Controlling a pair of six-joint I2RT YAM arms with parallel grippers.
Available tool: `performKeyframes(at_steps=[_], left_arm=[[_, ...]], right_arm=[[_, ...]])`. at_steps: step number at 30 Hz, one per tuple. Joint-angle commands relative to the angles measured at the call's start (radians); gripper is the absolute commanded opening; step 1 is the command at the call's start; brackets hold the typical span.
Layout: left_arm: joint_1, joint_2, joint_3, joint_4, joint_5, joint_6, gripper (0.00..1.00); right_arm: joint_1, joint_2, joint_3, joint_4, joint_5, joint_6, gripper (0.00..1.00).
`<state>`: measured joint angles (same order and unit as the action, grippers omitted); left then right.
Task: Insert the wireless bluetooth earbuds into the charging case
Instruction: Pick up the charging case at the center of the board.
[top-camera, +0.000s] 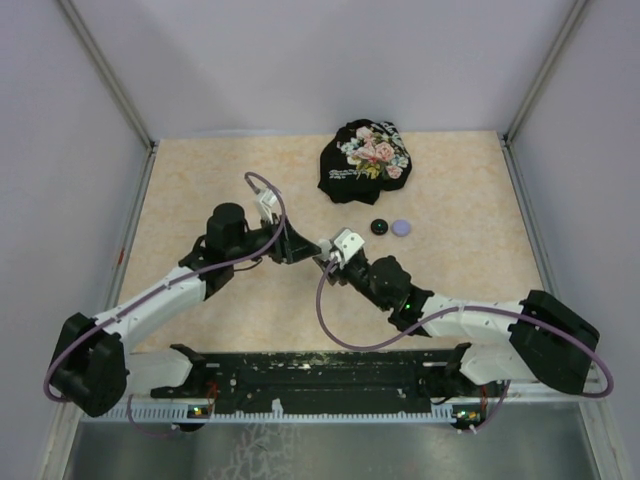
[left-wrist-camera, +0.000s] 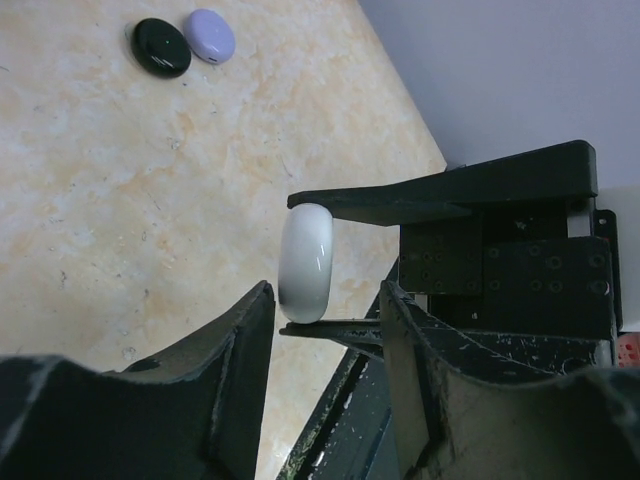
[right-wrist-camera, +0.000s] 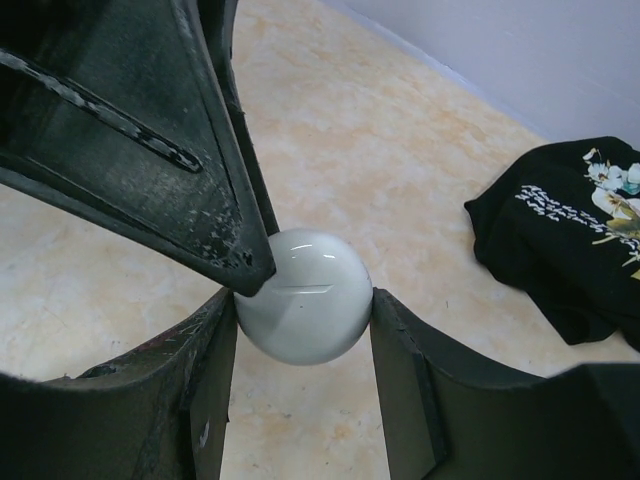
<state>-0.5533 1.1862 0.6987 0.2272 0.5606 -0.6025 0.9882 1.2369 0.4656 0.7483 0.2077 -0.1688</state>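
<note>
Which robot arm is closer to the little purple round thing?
Right. The right arm sits just left of the lavender puck; the left arm is much farther left.

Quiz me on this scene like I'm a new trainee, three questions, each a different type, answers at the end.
1. Multiple choice: what holds the white round case? A) a person's hand B) the right gripper C) nothing, it lies flat
2. True or false: the black puck and the lavender puck sit side by side.
3. Fill in: the black cloth has a ___ print.
Key: 1 B; 2 true; 3 floral.
</note>
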Motion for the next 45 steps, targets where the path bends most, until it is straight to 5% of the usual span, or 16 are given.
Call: performKeyframes(at_steps=[1,15,17,19,26,30,39,45], left_arm=[[-0.021,0.03,-0.005,0.061,0.015,-0.008,0.5],[-0.033,0.028,0.026,-0.003,0.01,0.064,0.11],[-0.033,0.012,0.041,-0.045,-0.001,0.102,0.05],[-0.033,-0.008,0.059,-0.092,-0.022,0.144,0.01],[-0.033,-0.078,0.157,-0.301,-0.118,0.343,0.0],[-0.031,-0.123,0.184,-0.356,-0.145,0.449,0.0],[-0.031,-0.104,0.277,-0.47,-0.008,0.634,0.0],[-0.031,-0.068,0.336,-0.514,0.128,0.717,0.0]], right_arm=[[0.022,0.01,0.021,0.08,-0.001,-0.018,0.38],[0.024,-0.007,0.031,0.007,-0.002,0.017,0.42],[0.024,-0.016,0.037,-0.025,-0.026,0.028,0.61],[0.024,-0.021,0.054,-0.072,-0.03,0.046,0.64],[-0.001,-0.074,0.058,-0.133,-0.138,0.087,0.63],[-0.076,-0.129,0.045,-0.154,-0.3,0.133,0.88],[-0.284,-0.189,0.057,-0.139,-0.781,0.249,0.86],[-0.349,-0.167,0.112,-0.161,-0.971,0.246,0.82]])
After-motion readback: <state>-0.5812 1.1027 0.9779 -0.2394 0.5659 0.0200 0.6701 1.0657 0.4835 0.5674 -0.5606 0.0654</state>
